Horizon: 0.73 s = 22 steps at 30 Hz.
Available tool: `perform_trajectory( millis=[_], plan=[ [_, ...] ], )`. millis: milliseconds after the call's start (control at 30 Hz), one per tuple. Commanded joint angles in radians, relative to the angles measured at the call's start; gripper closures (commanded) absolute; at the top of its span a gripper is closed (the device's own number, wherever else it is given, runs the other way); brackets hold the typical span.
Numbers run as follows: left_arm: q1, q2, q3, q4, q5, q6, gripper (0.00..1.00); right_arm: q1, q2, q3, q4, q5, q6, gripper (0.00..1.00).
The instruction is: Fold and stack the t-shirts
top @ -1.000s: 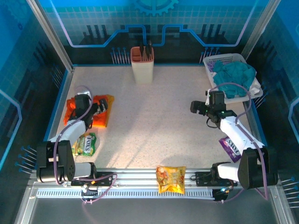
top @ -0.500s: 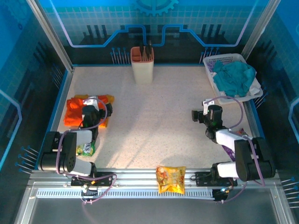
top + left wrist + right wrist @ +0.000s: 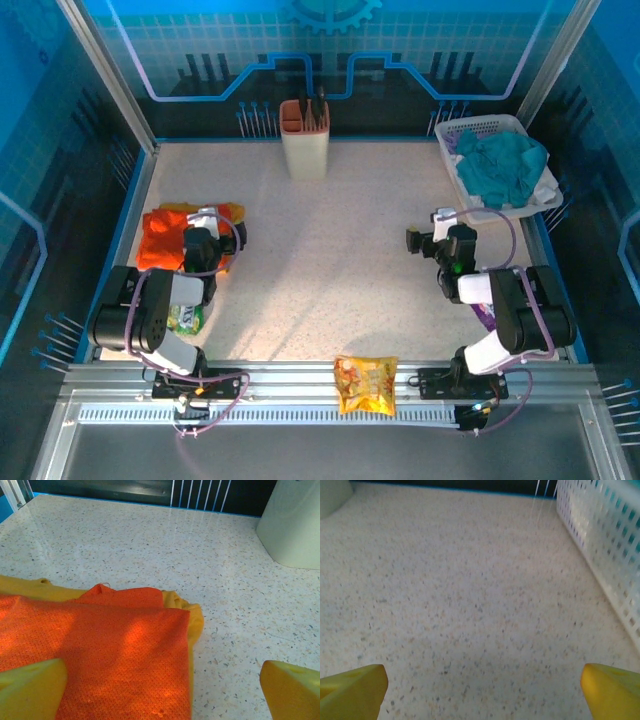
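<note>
Top external view first: since a second ago both arms have lowered their grippers a little. The left gripper [image 3: 207, 228] has come off the middle of the shirt pile toward its right side. The right gripper [image 3: 440, 235] has dropped away from the white basket [image 3: 452, 128] that holds the teal cloth [image 3: 505, 165].

The orange t-shirt [image 3: 160, 238] lies bunched at the left of the table [image 3: 330, 260], just left of the left gripper, with a bit of the yellow t-shirt [image 3: 232, 212] poking out at its upper right. Both sets of fingers stand wide apart and grasp nothing.

From the left wrist, the orange t-shirt [image 3: 100, 650] fills the lower left, running under the left-hand finger [image 3: 30, 687] and ending about midway across the gap (whether that finger touches the cloth I cannot tell). The right-hand finger [image 3: 292, 690] hangs over bare table.

That close view brings out the orange cloth's mesh weave and the yellow t-shirt [image 3: 196, 617] lying underneath as a rim, which from above reads as a mere scrap. The beige holder [image 3: 295, 525] sits at upper right.

The right wrist shows speckled table between its spread fingers [image 3: 350, 687] and the basket wall [image 3: 605, 535] at the right.
</note>
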Motion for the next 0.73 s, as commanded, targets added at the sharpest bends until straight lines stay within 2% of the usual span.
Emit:
perform_trajectory(
  millis=[0,400,533,700],
  plan=[
    [-0.006,0.009,0.016,0.024,-0.009,0.02,0.01,-0.011,0.0,0.007,0.087,0.001,0.016,0.0],
    [-0.006,0.01,0.017,0.022,-0.009,0.02,0.01,0.004,0.004,0.014,0.084,0.014,-0.001,0.0],
    [-0.006,0.008,0.017,0.022,-0.008,0.02,0.01,-0.007,0.005,0.032,0.05,-0.078,-0.021,0.0],
    [-0.007,0.01,0.017,0.022,-0.009,0.02,0.01,-0.006,0.005,0.029,0.055,-0.072,-0.021,0.0]
  ],
)
